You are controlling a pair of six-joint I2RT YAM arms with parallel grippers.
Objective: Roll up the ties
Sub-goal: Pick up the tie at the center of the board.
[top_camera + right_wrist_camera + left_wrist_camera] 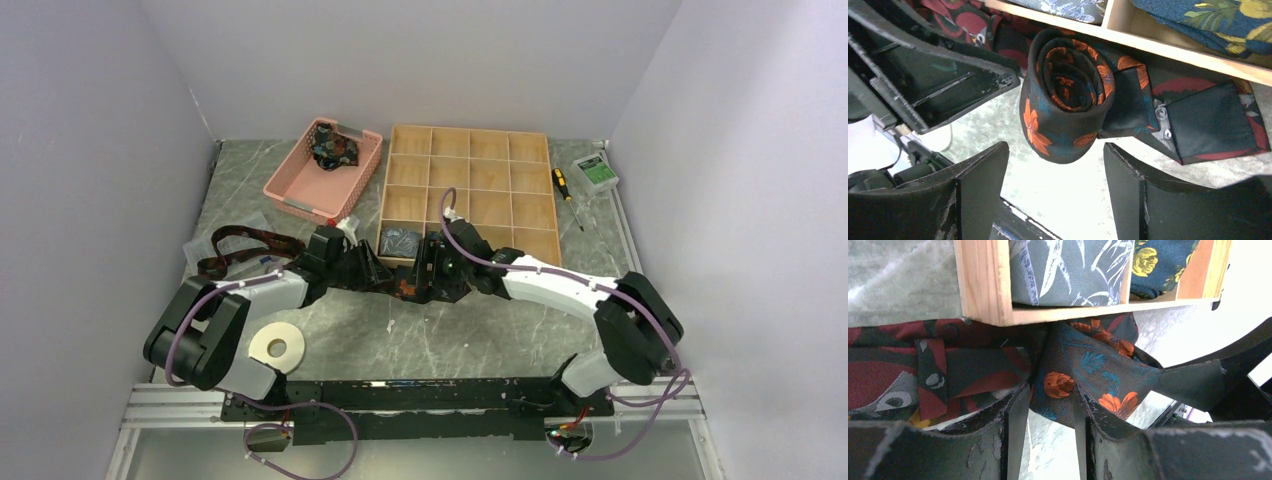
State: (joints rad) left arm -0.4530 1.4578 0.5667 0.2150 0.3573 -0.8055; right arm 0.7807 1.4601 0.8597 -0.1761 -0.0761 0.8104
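A dark tie with orange flowers, wound into a roll (1068, 95), rests on the table in front of the wooden tray (470, 190). My left gripper (1048, 395) is partly open at this roll (1068, 382), its fingertips (1015, 407) close to the fabric. My right gripper (1055, 155) stands open facing the end of the roll, with only bare table between its fingers (983, 185). Both grippers meet at mid-table, left gripper (385, 272) and right gripper (430, 268). A maroon tie (1218, 115) lies flat under the roll and trails off to the left (240, 248).
The tray's front compartments hold a grey leaf-print tie (1068, 270) and a navy yellow-flowered tie (1158, 262). A pink basket (300, 185) at the back left holds more ties (332, 145). A white tape ring (277, 347) lies near the left arm. A screwdriver (563, 183) and a small box (595, 172) lie at the back right.
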